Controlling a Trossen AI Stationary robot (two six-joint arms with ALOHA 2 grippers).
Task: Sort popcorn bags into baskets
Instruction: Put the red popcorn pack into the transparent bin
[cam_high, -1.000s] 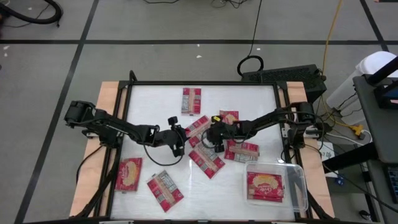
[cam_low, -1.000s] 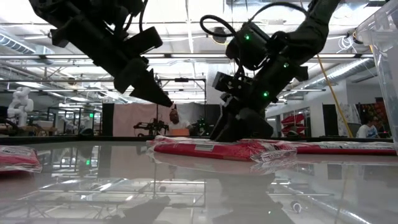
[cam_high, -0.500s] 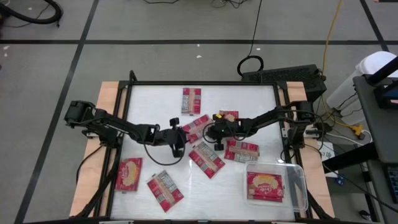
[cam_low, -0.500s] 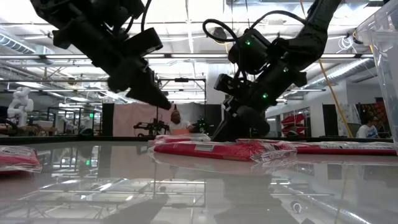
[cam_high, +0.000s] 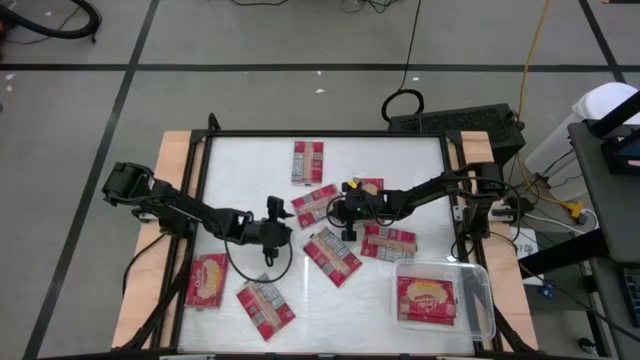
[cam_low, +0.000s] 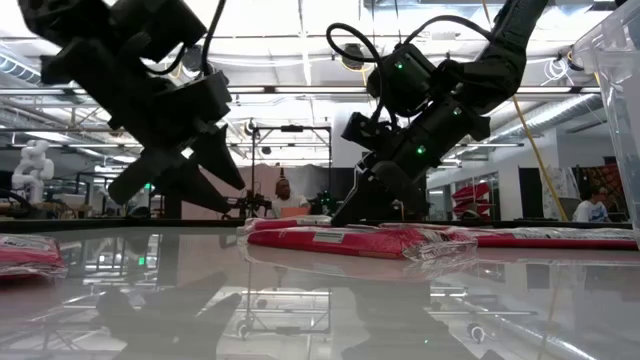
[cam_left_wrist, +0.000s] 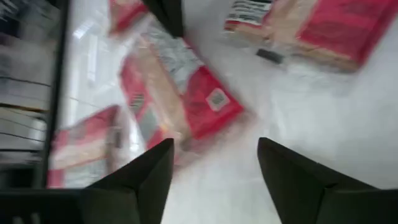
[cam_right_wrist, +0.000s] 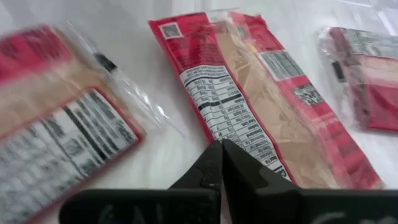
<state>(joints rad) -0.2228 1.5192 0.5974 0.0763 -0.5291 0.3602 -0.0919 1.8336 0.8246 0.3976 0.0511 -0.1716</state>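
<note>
Several red popcorn bags lie flat on the white table, and one more (cam_high: 427, 299) lies in the clear basket (cam_high: 484, 300) at the near right. My right gripper (cam_high: 335, 212) is shut, its tips (cam_right_wrist: 221, 148) down at the near edge of a print-side-up bag (cam_right_wrist: 249, 99) in the table's middle (cam_high: 316, 205). My left gripper (cam_high: 273, 230) hovers open and low over bare table (cam_left_wrist: 214, 155), left of another bag (cam_left_wrist: 180, 93). Its spread fingers show in the low view (cam_low: 185, 185). My right gripper's shut fingertips (cam_right_wrist: 214, 158) come slanting down from the table's right and meet the table at the bag's red long edge (cam_right_wrist: 208, 134). Whether they have that edge between them I cannot tell. The bag lies flat on the table.
More bags lie at the far middle (cam_high: 308, 161), behind my right arm (cam_high: 368, 187), right of centre (cam_high: 388, 241), near centre (cam_high: 333, 257) and near left (cam_high: 207, 279) (cam_high: 265, 304). Black frame rails edge the table (cam_high: 200, 180).
My left gripper has drawn back toward the table's near left, sunk lower, rolled about its own line and opened wider. My right gripper has kept its place at the middle bag, turned a little and shut.
</note>
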